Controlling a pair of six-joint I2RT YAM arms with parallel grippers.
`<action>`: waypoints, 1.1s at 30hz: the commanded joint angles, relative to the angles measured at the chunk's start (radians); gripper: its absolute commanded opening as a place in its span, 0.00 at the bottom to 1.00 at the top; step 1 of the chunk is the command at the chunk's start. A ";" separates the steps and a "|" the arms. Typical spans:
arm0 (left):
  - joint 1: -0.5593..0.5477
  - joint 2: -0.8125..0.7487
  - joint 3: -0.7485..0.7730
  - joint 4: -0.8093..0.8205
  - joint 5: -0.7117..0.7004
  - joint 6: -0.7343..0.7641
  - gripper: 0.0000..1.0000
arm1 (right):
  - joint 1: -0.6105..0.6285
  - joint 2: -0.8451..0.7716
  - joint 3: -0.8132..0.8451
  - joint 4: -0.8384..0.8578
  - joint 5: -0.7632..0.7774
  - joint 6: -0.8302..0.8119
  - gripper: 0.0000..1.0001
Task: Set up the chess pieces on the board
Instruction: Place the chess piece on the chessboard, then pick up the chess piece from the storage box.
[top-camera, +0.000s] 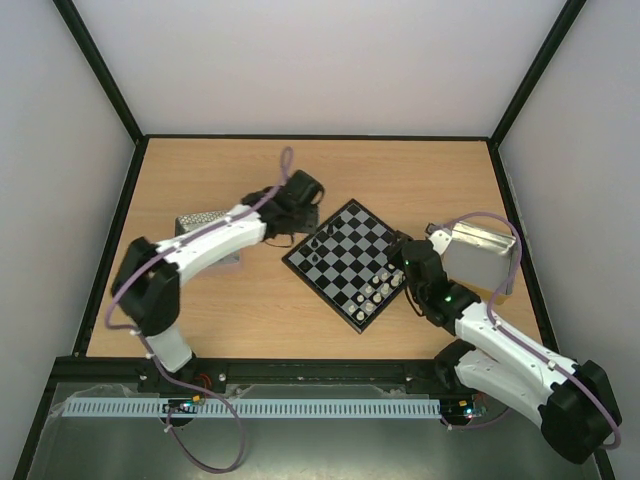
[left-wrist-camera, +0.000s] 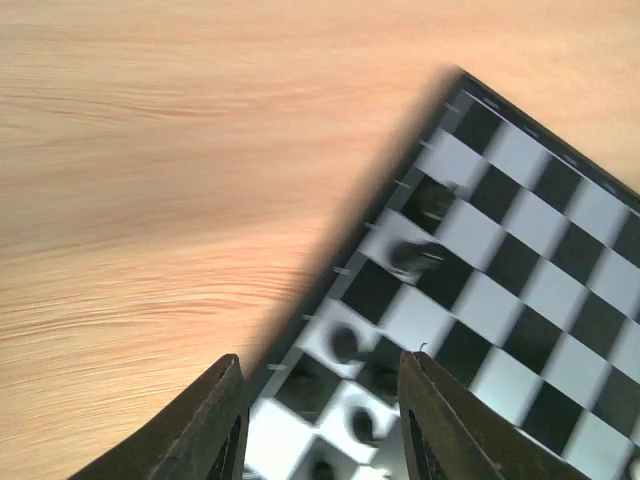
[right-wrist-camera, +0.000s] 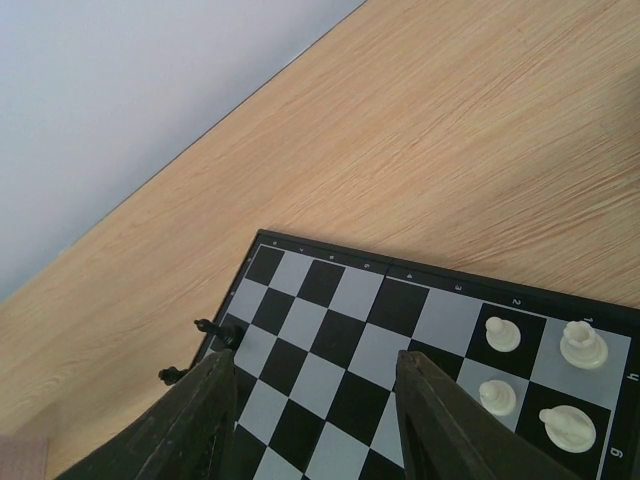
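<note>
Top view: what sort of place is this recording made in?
Most likely a robot lab test cell, not a home. A wooden table is boxed in by plain white walls on a black frame, with a left arm and right arm bolted at its near edge.

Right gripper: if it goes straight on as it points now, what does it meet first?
Probably the board itself: bare squares lie ahead between the open fingers of the right gripper. White pieces and black pieces stand off to the sides.
</note>
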 joint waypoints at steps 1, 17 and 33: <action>0.144 -0.145 -0.150 0.042 -0.090 -0.061 0.45 | -0.004 0.024 0.025 0.026 0.011 0.008 0.43; 0.633 -0.317 -0.588 0.266 0.028 -0.144 0.52 | -0.004 0.043 0.030 0.030 -0.008 0.008 0.43; 0.679 -0.106 -0.531 0.332 0.044 -0.103 0.40 | -0.004 0.038 0.021 0.027 -0.013 0.013 0.43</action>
